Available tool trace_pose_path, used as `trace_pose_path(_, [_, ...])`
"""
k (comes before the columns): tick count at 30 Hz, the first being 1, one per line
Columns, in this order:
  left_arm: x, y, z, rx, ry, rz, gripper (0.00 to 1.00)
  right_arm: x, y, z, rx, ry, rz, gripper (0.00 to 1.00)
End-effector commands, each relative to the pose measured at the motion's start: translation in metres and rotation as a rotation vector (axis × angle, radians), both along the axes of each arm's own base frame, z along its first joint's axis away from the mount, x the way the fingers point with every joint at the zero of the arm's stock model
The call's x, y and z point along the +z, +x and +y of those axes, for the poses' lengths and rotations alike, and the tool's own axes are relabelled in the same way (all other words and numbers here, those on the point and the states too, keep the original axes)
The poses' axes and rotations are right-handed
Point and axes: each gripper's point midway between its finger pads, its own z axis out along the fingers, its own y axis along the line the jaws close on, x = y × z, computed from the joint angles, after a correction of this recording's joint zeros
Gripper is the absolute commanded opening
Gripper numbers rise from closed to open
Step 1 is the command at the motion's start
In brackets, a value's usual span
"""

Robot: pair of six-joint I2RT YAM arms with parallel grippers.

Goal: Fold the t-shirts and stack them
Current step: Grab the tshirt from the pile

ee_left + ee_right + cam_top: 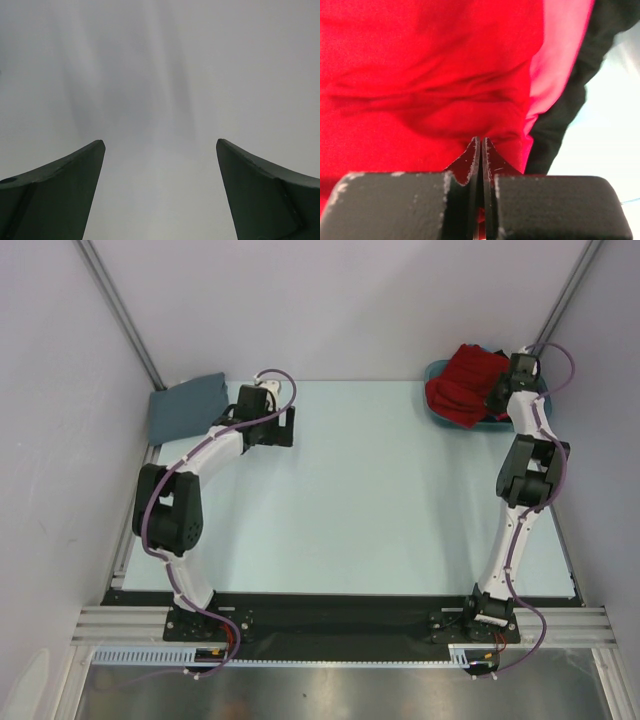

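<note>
Pick-up step. Overhead: right gripper down in the basket on the red shirt; grey shirt lies folded left of the left gripper. Left wrist: fingers spread wide, nothing between. Right wrist: fingers closed, red cloth pinched at the tips, pink shirt and black shirt just right. Next, likely: lift it clear.

Red t-shirt, pink t-shirt, black t-shirt and slate grey t-shirt are plain; the basket is teal.
</note>
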Motion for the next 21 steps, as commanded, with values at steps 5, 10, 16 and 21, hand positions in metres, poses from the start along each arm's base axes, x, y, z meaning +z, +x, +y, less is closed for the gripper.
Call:
trace_pose_path(5, [0.05, -0.004, -0.011, -0.018, -0.099, -0.106, 1.0, 0.101, -0.002, 0.062, 0.199, 0.045, -0.264, 0.0])
trace_pose_path(10, [0.065, -0.018, -0.024, -0.071, -0.167, -0.119, 1.0, 0.172, -0.022, 0.106, 0.321, -0.05, -0.374, 0.0])
trace_pose_path(16, [0.079, -0.029, -0.02, -0.067, -0.168, -0.14, 1.0, 0.233, -0.057, 0.143, 0.398, -0.094, -0.455, 0.0])
trace_pose_path(21, [0.093, -0.038, -0.021, -0.079, -0.188, -0.163, 1.0, 0.277, -0.091, 0.173, 0.49, -0.085, -0.529, 0.0])
